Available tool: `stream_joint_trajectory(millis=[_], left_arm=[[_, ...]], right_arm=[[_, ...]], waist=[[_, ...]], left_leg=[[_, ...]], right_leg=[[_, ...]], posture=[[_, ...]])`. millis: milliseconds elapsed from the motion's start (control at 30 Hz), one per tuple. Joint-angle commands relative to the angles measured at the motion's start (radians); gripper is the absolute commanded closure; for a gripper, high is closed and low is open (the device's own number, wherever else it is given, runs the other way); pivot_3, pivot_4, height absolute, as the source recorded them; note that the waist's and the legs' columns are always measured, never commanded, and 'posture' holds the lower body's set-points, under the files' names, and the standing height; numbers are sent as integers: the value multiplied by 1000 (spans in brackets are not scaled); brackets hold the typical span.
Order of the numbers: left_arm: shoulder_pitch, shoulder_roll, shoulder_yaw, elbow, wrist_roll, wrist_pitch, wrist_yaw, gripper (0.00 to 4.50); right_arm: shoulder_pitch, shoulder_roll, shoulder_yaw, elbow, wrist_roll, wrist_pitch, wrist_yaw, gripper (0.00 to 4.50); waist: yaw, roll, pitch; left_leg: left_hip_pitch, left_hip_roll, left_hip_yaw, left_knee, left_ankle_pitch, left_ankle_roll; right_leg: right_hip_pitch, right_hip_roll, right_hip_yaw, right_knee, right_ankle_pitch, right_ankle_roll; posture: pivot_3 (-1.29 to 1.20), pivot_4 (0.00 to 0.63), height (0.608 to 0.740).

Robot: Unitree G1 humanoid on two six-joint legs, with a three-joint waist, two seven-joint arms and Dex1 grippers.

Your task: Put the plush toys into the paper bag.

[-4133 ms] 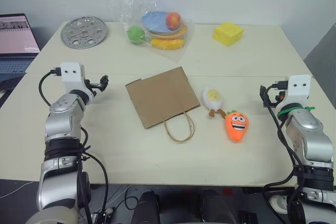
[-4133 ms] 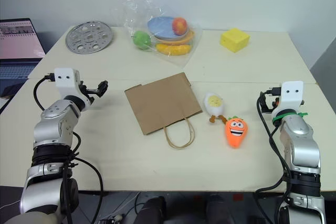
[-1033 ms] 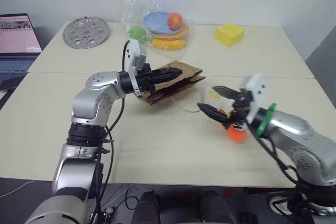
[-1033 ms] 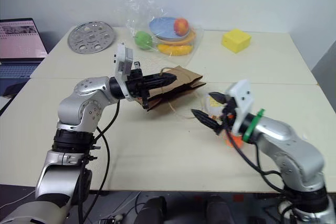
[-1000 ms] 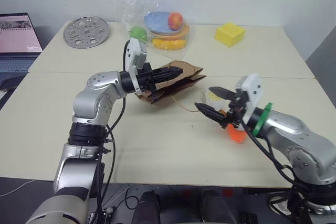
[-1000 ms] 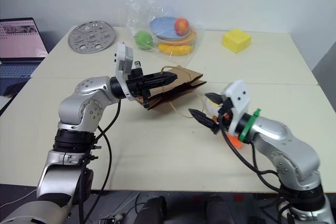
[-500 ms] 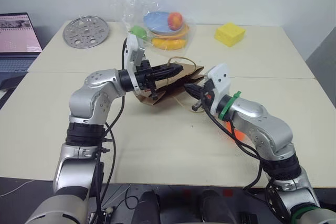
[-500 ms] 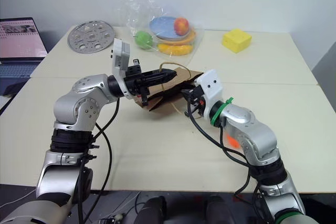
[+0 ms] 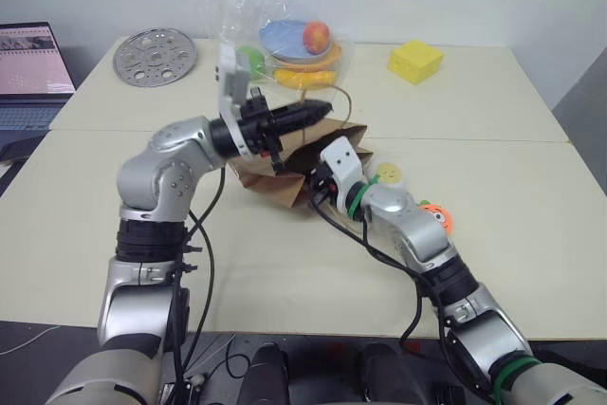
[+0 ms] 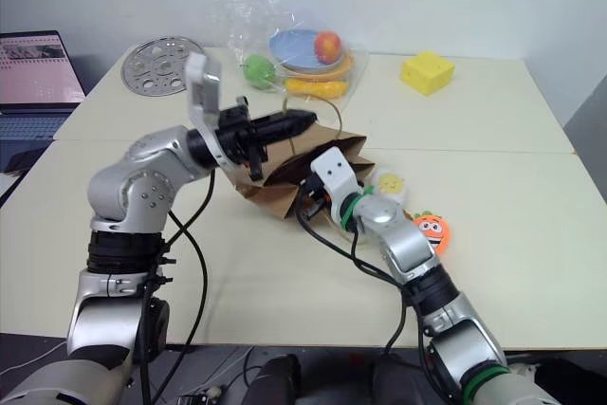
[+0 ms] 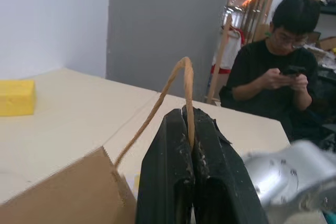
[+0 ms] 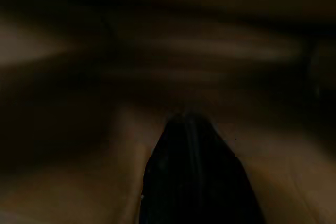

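Tabletop: left gripper [image 11: 190,129] pinches bag handle [image 11: 178,85] (raised); right gripper [image 12: 191,129] closed, apparently inside bag [image 9: 275,182].

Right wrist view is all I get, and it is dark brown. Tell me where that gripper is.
Observer: The right gripper is pushed into the paper bag, through its open mouth.
Operator: Report the left one.
Observer: The left gripper is shut on the bag's handle, holding that side up off the table.
Operator: Locate the toys.
Observer: The egg toy and carrot toy lie on the table outside the bag, beside the right arm.
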Motion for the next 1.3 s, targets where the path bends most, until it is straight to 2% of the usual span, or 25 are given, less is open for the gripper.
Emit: stream_joint_trajectory(millis=[33, 267, 467, 667, 933, 1133, 1267, 1300], left_arm=[[-90, 13, 84, 49, -26, -16, 53, 4500], [-187, 17, 170, 169, -24, -73, 121, 4500], [-220, 15, 183, 197, -19, -115, 135, 4500], [-152, 13, 144, 141, -8, -101, 119, 4500], [-84, 18, 117, 94, 9, -105, 106, 4500], [-58, 27, 99, 86, 35, -123, 87, 4500], [-39, 28, 75, 76, 46, -130, 59, 4500], [-40, 29, 73, 78, 46, -132, 56, 4500]], right_arm=[[25, 19, 6, -10, -28, -27, 14, 4480], [35, 69, 0, 56, -75, -54, -14, 4480], [20, 124, -49, 110, -112, -64, -99, 4480], [-26, 194, -114, 148, -102, -116, -132, 4480], [-20, 185, -102, 145, -117, -97, -103, 4480], [-4, 194, -128, 54, -51, -99, -37, 4480], [24, 110, -163, -319, 109, 62, 85, 4480], [26, 95, -180, -376, 142, 111, 88, 4141]], waist=[[-1, 0, 0], [-6, 0, 0], [-6, 0, 0], [-7, 0, 0], [-9, 0, 0], [-9, 0, 0], [-6, 0, 0], [-2, 0, 0]], left_leg=[[0, 0, 0, 0, 0, 0], [0, 0, 0, 0, 0, 0], [0, 0, 0, 0, 1, -1], [0, 0, 0, 0, 1, -2], [0, 0, 0, -1, 1, -2], [0, 0, 0, -1, 1, -2], [-1, 0, 0, -1, 1, -2], [-2, 0, -1, -1, 1, -2]], right_leg=[[0, 0, 0, 0, 0, 0], [0, 0, 0, 1, 0, 0], [-1, 0, 0, 1, 0, 0], [-1, 0, 0, 1, 0, 0], [-1, 0, 0, 2, 0, 0], [-2, 0, 0, 2, 0, 0], [-2, 0, 0, 2, 0, 0], [-3, 0, 0, 2, 0, 0]], posture=[[0, 150, 740], [0, 150, 740], [0, 150, 740], [0, 150, 740], [0, 150, 740], [0, 150, 740], [0, 150, 740], [0, 150, 740]])
